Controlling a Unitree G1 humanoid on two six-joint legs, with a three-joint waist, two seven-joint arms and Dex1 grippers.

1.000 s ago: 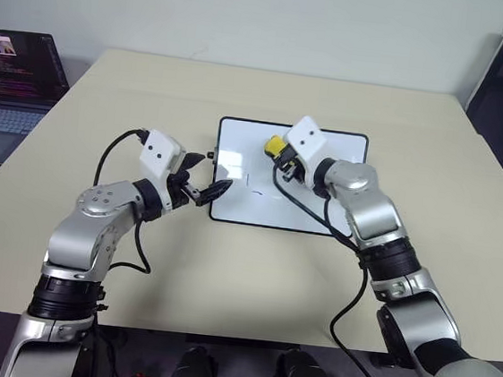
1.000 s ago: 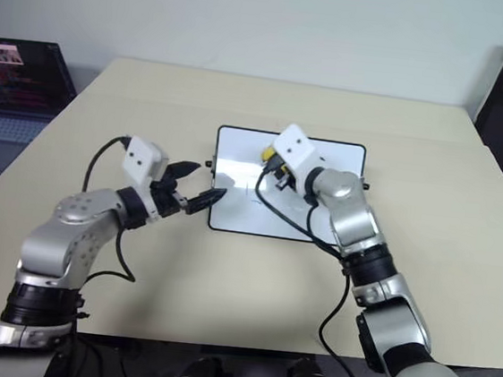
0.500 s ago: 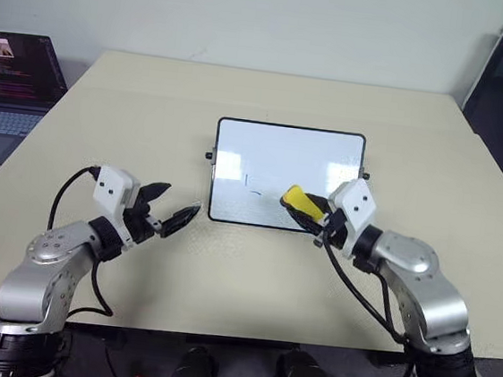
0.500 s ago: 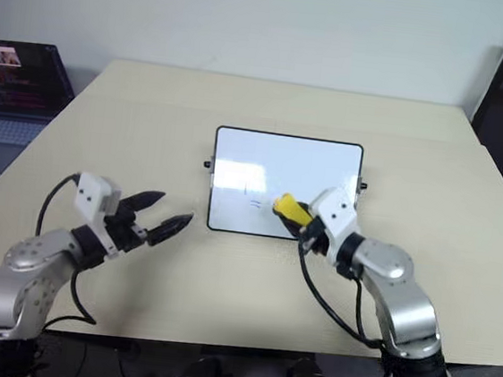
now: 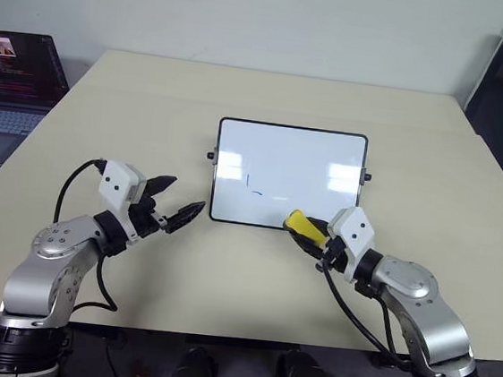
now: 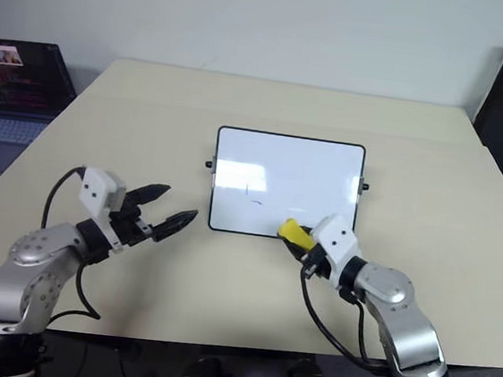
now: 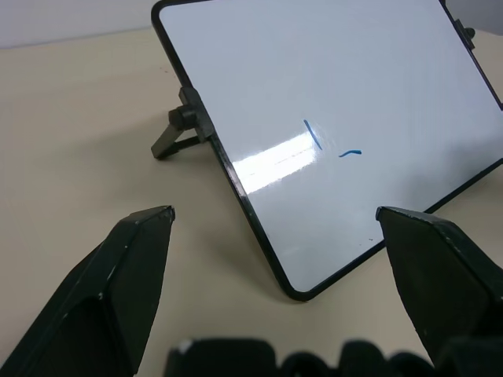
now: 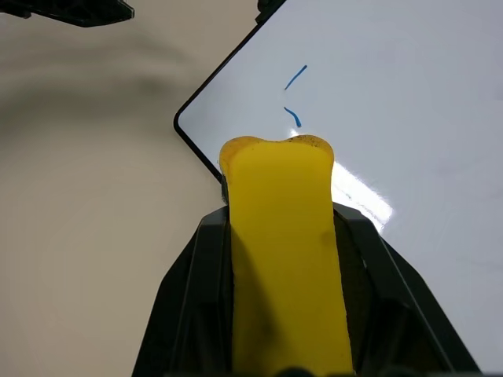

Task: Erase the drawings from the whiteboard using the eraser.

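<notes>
Right gripper (image 5: pixel 311 234): clamped on the eraser (image 5: pixel 304 226), block poking out past the fingertips, sitting at the near edge of the whiteboard (image 5: pixel 289 176). Left gripper (image 5: pixel 175 212): jaws spread, nothing held, just off the board's near left corner, not touching it.

The drawings (image 7: pixel 314 135), two short blue strokes, sit left of centre on the board, near your eraser but not under it.

Risks as you go in:
- The board is unbraced on the tabletop (image 5: pixel 225 267); a firm wipe may slide it away.
- The eraser's tip looks squeezed; a tilted pass may miss the thin strokes.
- Approaching low, you could catch the black frame and shove the board.
</notes>
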